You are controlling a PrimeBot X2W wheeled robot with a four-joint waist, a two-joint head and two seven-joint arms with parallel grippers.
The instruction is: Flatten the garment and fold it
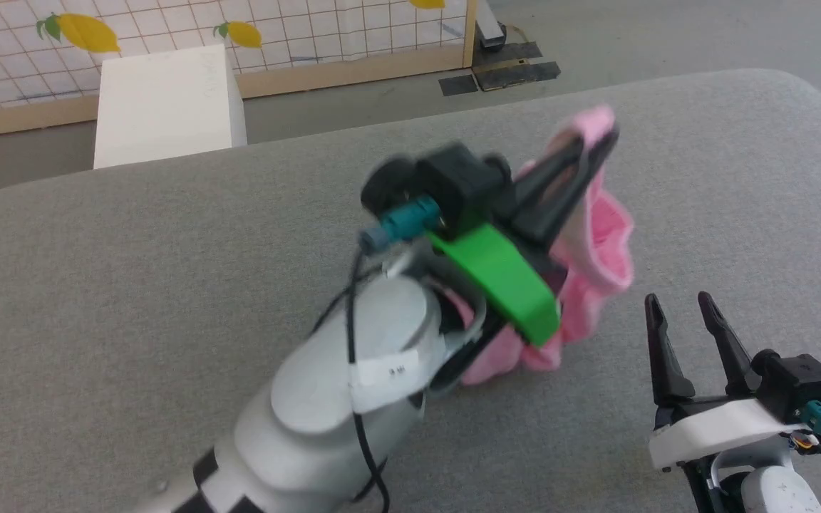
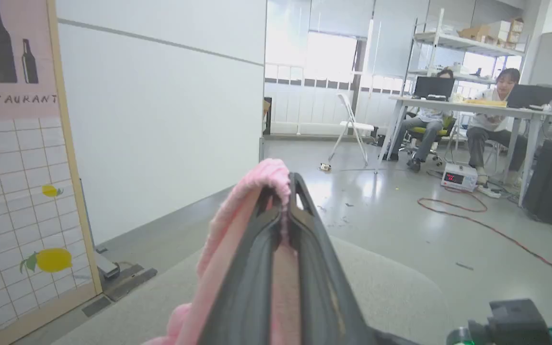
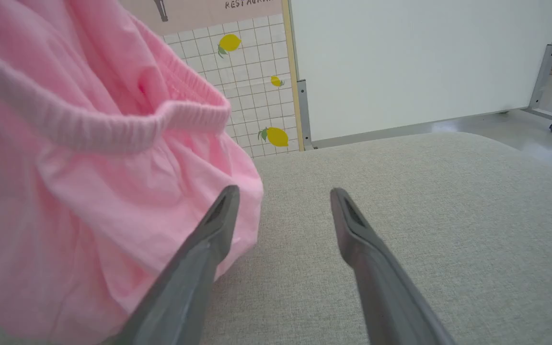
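Two long dark fingers of the right gripper (image 1: 676,299) stand spread wide with nothing between them, low over the grey padded table (image 1: 132,285), nearest the robot. Just past them, to their left, hangs the garment (image 1: 599,256), a bunched pink bundle. The left gripper (image 1: 599,142) is pinched shut on its upper edge, right at the ruffled elastic waistband (image 3: 113,134). From that pinch the cloth droops back along the fingers toward the robot, so its long axis runs from the raised far end down to the lower folds near the table. I cannot tell whether those folds touch it. The waistband sags in a loop, its opening gaping. Beyond the table's far edge a white box (image 1: 168,100) stands on the floor, its contents hidden. Behind it is a lemon-patterned tiled screen (image 1: 11,50). Farthest off, shelves (image 2: 467,43) carry cardboard boxes.
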